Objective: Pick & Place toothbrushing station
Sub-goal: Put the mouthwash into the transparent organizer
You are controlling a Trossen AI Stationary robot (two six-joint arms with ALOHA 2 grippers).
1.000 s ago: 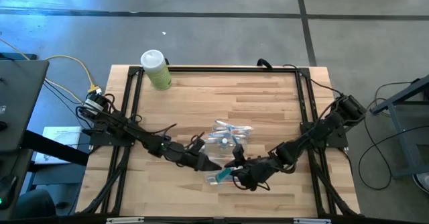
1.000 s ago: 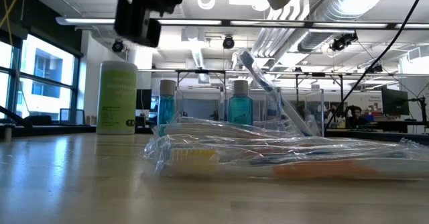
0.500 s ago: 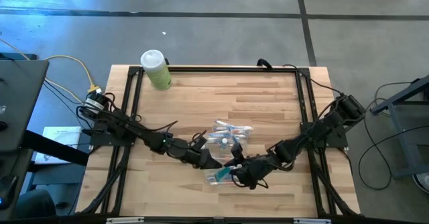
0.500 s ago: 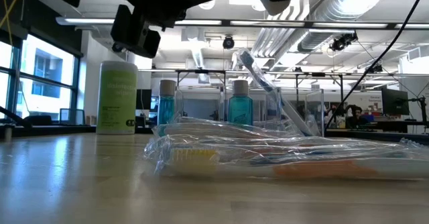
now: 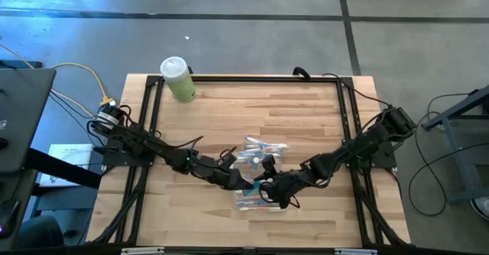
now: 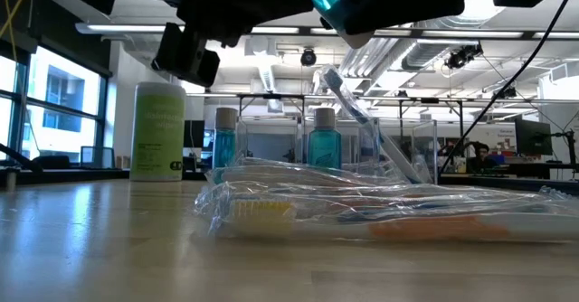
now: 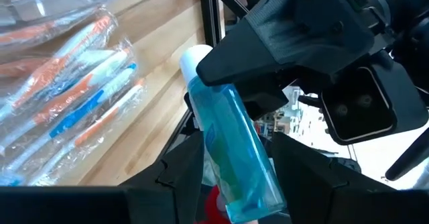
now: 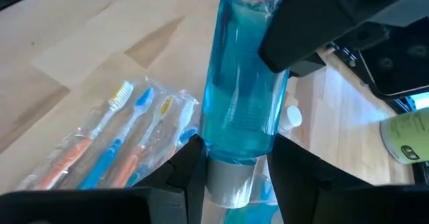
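A small clear blue bottle (image 8: 244, 83) with a pale cap hangs above the table between my two grippers, near the table's front middle. My left gripper (image 5: 246, 185) is shut on one end and my right gripper (image 5: 267, 188) on the other. Below them lie clear-wrapped toothbrushes (image 8: 127, 143) with blue and orange handles, flat on the wood. More clear-wrapped pieces (image 5: 262, 151) lie just beyond. Two more small blue bottles (image 6: 225, 139), (image 6: 323, 139) stand upright behind the wrapped brushes (image 6: 380, 210). My left gripper holds the blue bottle's base end (image 7: 244, 184) pinched between its two fingers. It comes nearly level from the table's left, fingers along the bottle. The bottle is lifted clear. My right gripper holds the bottle's capped end (image 8: 224, 177) between its two fingers. It comes slanting down from the table's right, fingers along the bottle, which points away toward my left gripper.
A larger pale green bottle (image 5: 178, 78) with a white cap stands at the table's far left corner. A black frame (image 5: 252, 78) runs along the table's far and side edges. Bare wood lies to the far right and near left.
My right gripper has moved toward the table's left and far side, closer to my left gripper, rolling a little. The blue bottle has swung with it and now shows at the top of the low view. The wrapped toothbrushes have stayed put.
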